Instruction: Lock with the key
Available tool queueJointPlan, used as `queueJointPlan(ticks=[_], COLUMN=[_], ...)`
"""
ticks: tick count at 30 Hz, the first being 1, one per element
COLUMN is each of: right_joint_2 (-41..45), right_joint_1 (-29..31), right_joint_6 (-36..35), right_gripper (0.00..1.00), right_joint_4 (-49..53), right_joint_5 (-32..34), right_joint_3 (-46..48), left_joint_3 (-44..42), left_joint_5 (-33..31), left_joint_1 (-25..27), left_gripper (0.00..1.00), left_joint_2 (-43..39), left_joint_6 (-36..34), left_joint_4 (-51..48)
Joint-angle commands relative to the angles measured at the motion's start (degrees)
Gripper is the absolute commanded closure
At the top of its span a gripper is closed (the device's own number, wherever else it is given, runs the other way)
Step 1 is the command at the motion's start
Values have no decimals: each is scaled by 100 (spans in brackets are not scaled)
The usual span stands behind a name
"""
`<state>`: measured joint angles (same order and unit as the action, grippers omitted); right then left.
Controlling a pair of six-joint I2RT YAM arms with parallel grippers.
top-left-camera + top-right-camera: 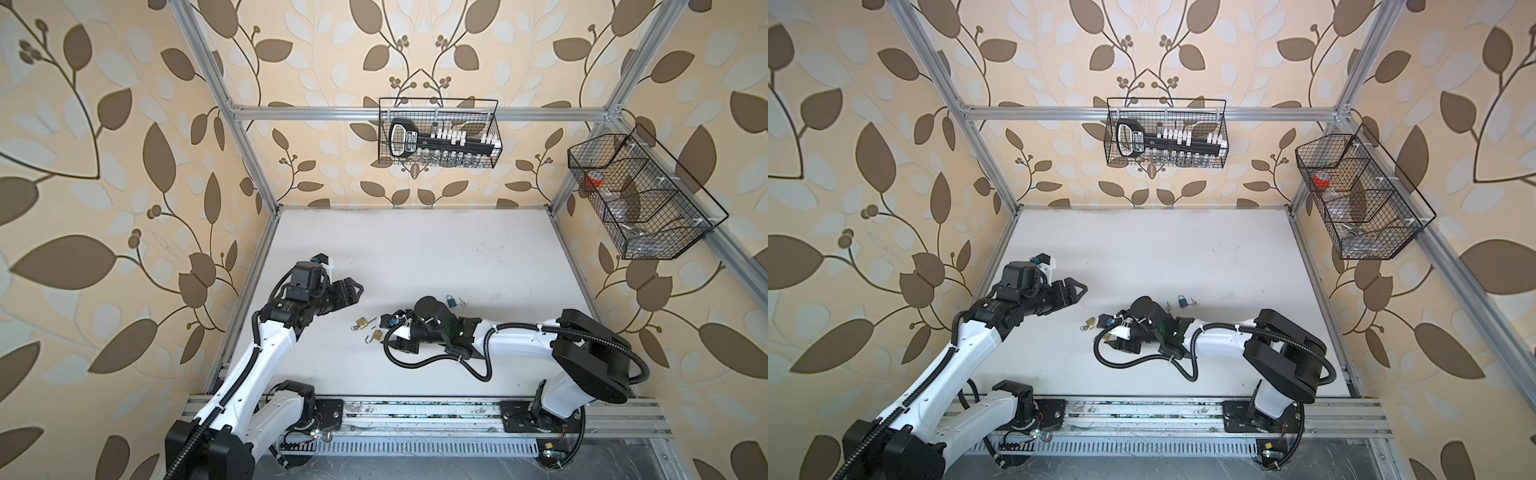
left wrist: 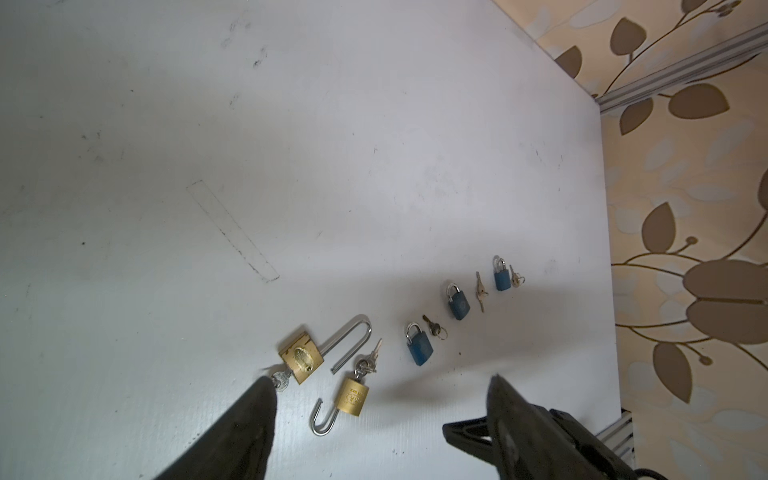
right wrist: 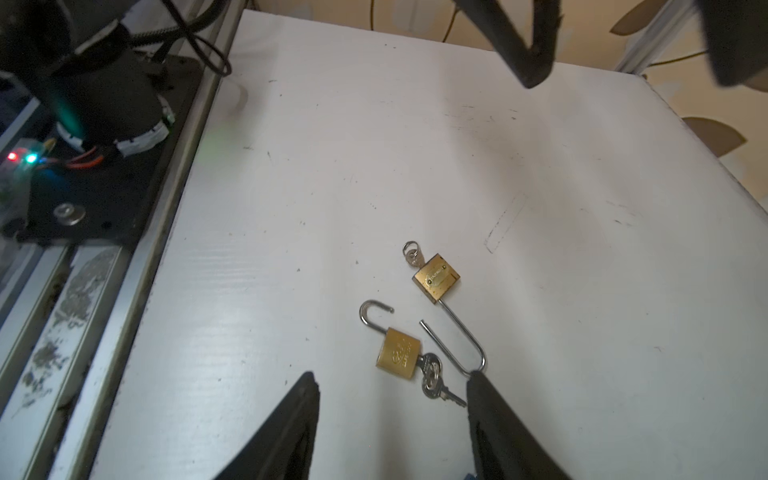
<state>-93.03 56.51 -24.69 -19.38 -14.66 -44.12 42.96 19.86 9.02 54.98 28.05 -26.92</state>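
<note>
1. table: white, scuffed; carries items 2 to 5.
2. long padlock: brass, square body. Its long shackle is pulled out of the body on one side, with the free end lying on the table. A key with a ring sits in its keyway. In a top view the long padlock lies at 8 o'clock from the table's middle.
3. short padlock: brass, with its shackle open and the hooked end clear of the body. A second key sits in its keyway, with a ring and a spare attached. In both top views it is just beside item 2, at 4 o'clock.
4. blue padlocks: three in a row, shackles closed. They lie at 3 o'clock from the brass pair; the right arm hides two of them in both top views.
5. loose keys: one set beside each blue padlock.
6. left gripper: jaws spread wide, grasping nothing. It is raised at 12 o'clock from the brass pair, well apart from them.
7. right gripper: jaws parted, grasping nothing. In the wrist view the short padlock shows in the gap. One fingertip is at the bend of the long shackle; I cannot tell whether they touch.
8. basket: wire, on the rear rail at 12 o'clock.
9. second basket: wire, on the side rail at 2 o'clock.
</note>
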Motion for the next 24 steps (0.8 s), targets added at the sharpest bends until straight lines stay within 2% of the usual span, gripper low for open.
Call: queueJointPlan(ticks=[1, 3, 4, 5, 7, 15, 24], right_joint_2=[-216, -425, -663, -1217, -1633, -2787, -3216], right_joint_1=[-240, -396, -495, -621, -659, -715, -650], right_joint_6=[-1461, -2080, -2606, -3388, -3779, -4366, -4491], right_gripper=[44, 44, 45, 46, 46, 47, 48], right_joint_4=[961, 1820, 2521, 3776, 4406, 5698, 5995], right_joint_5=[-1270, -1578, -1752, -1788, -1698, -1751, -1839], right_joint_3=[-422, -824, -1215, -2024, -2564, -4110, -4710], left_joint_3=[124, 142, 159, 219, 264, 259, 204], left_joint_5=[533, 665, 834, 1038, 1120, 1301, 1420], left_joint_1=[-425, -569, -780, -1088, -1242, -1622, -1737], left_gripper=[21, 22, 22, 22, 22, 22, 22], left_joint_2=[47, 46, 23, -21, -61, -154, -93], left_joint_6=[299, 296, 280, 229, 176, 5, -18], left_joint_4=[458, 466, 455, 375, 281, 82, 136])
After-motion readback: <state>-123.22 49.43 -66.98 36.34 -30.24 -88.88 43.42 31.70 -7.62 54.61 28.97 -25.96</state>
